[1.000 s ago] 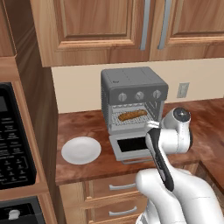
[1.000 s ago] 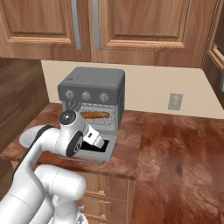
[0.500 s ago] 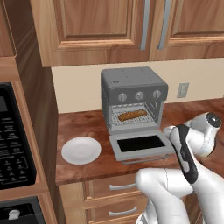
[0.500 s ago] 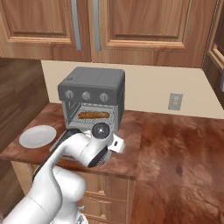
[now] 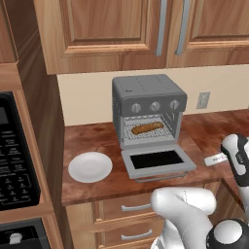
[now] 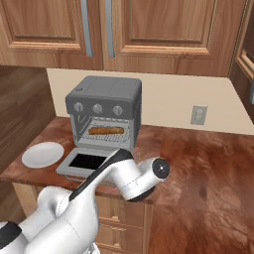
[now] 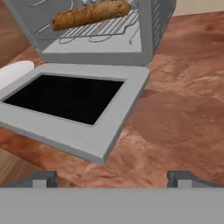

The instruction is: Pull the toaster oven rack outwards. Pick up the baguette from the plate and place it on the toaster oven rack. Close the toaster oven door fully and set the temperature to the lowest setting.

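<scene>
Oven (image 5: 148,109) sits on the counter (image 5: 97,141) against the back wall, three knobs (image 5: 155,105) in a row above the opening. Door (image 5: 157,162) is dropped fully open, lying flat out toward me, dark glass up, bar handle on the near edge. Rack (image 5: 148,131) is in the cavity with the baguette (image 5: 147,128) lying across it; same in the right base view, baguette (image 6: 105,130) on the rack (image 6: 106,132) behind the open door (image 6: 87,162).

Plate (image 5: 90,167) is on the counter left of the door, just beside it, bare.

Gripper (image 7: 112,178): fingers spread wide, nothing between them. From the hand view I'm low over the counter at the door's right front corner (image 7: 70,109), looking along it toward the baguette (image 7: 91,13); fingertips (image 7: 43,177) clear of the door. In the left base view the hand sits right of the door, near the counter edge; can't make out the fingers there.

Black microwave (image 5: 17,160) far left.
</scene>
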### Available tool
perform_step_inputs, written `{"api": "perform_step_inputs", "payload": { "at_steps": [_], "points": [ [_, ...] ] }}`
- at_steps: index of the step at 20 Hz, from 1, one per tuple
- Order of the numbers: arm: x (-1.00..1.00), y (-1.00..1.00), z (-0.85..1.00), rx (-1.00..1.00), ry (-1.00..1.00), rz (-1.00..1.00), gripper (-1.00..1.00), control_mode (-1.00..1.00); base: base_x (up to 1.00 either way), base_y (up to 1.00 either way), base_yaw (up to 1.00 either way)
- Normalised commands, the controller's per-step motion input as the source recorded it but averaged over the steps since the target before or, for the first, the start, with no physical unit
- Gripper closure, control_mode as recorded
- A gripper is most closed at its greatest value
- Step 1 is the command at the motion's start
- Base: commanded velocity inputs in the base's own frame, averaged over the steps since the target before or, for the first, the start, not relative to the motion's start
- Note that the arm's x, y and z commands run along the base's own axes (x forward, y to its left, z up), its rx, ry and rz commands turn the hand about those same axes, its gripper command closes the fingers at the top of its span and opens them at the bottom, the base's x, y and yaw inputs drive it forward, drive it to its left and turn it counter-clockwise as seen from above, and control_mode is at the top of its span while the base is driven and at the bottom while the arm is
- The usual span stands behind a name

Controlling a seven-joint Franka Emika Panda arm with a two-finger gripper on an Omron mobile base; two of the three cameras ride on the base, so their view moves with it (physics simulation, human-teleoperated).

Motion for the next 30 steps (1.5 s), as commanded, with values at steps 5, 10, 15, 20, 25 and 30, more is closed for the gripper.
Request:
{"api": "perform_step_inputs", "payload": {
  "at_steps": [5, 10, 15, 20, 25, 30],
  "points": [
    [0.15, -0.12, 0.0, 0.0, -0.01, 0.23, -1.0, -1.0, 0.0, 0.0, 0.0],
    [0.25, -0.19, -0.15, -0.01, -0.02, 0.27, -1.0, -1.0, 0.0, 0.0, 0.0],
    [0.0, -0.07, -0.43, -0.03, -0.11, 0.33, -1.0, -1.0, 0.0, 0.0, 0.0],
    [0.0, 0.0, -0.39, 0.0, -0.18, 0.22, -1.0, -1.0, 0.0, 0.0, 0.0],
    [0.1, 0.33, -0.34, 0.0, -0.17, 0.1, -1.0, -1.0, 0.0, 0.0, 0.0],
    [0.24, 0.55, -0.12, 0.0, -0.11, 0.04, -1.0, -1.0, 0.0, 0.0, 0.0]
  ]
}}
